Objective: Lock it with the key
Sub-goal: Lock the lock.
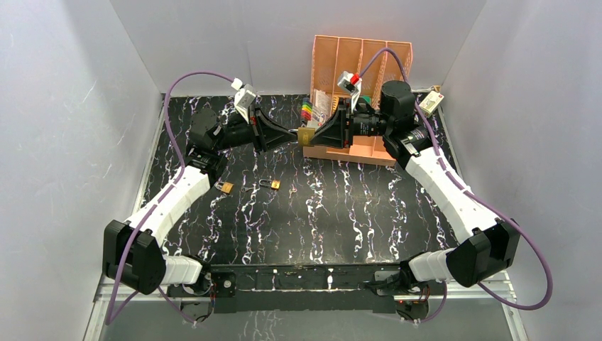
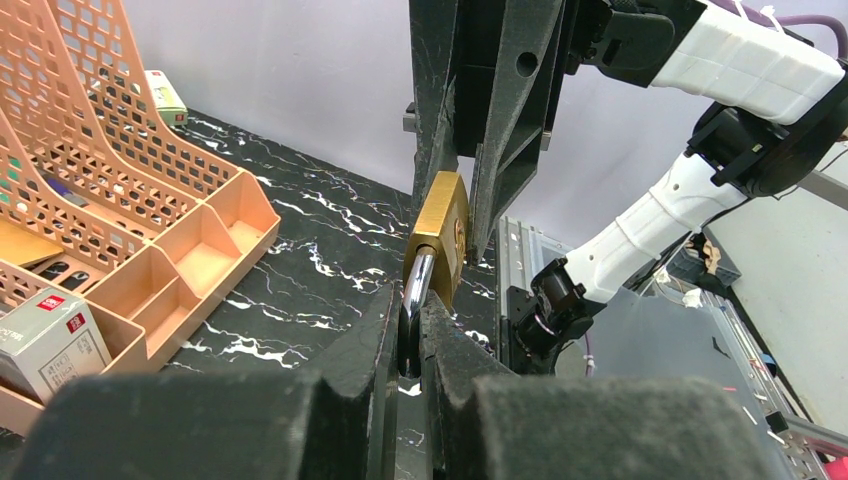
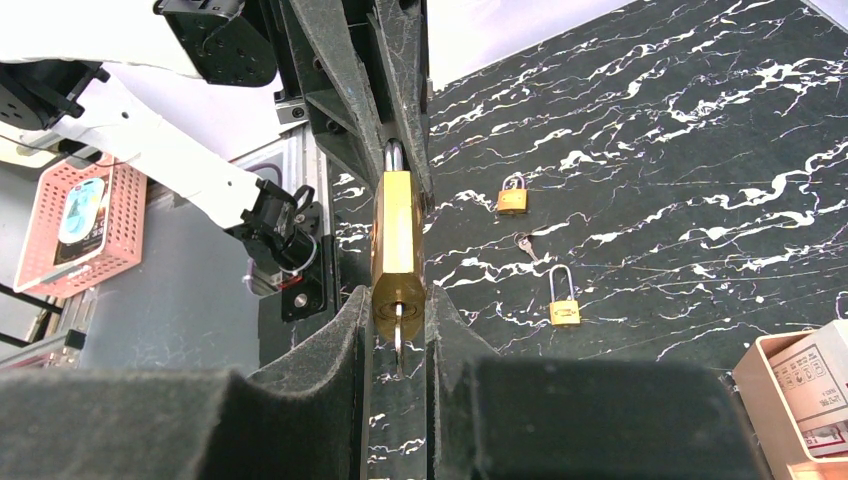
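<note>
left gripper (image 2: pixel 408 325): clamped on padlock (image 2: pixel 440 232) shackle (image 2: pixel 417 288) | right gripper (image 3: pixel 397 312): clamped on brass body | key (image 3: pixel 397 345): in keyhole

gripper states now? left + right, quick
Left gripper: closed on the padlock, gripping its shackle.
Right gripper: closed on the padlock's brass body.

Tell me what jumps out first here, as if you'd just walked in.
A brass padlock hangs in mid-air in front of the orange organizer: the left pincer clamps its shackle, the right pincer its body, a key in the keyhole. Two smaller padlocks lie on the black marbled table below.
</note>
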Available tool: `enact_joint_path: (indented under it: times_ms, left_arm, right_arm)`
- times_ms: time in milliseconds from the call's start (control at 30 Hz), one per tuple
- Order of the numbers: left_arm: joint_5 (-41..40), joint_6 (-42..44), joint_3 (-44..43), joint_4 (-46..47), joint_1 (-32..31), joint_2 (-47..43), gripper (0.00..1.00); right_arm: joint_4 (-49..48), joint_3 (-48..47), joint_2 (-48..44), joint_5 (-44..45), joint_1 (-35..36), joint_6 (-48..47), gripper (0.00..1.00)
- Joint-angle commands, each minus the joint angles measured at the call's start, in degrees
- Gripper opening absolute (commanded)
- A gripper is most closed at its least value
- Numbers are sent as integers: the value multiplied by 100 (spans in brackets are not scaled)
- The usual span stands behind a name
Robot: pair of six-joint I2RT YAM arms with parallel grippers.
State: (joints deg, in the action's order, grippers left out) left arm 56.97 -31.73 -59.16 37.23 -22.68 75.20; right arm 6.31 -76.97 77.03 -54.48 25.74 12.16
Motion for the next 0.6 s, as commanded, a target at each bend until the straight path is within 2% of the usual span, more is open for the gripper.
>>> enact_joint_path:
  times_ms: [0, 400, 567]
  left_arm:
    - [190, 103, -84, 110, -79, -187, 0]
    - [153, 227, -113, -21, -79, -167, 0]
    - [103, 360, -55, -157, -80, -212, 0]
  right_arm:
    - [-472, -40, -108, 277, 18, 9, 0]
    - [-425, -78, -8, 266, 17, -74, 0]
    - [-231, -375, 79, 294, 18, -199, 0]
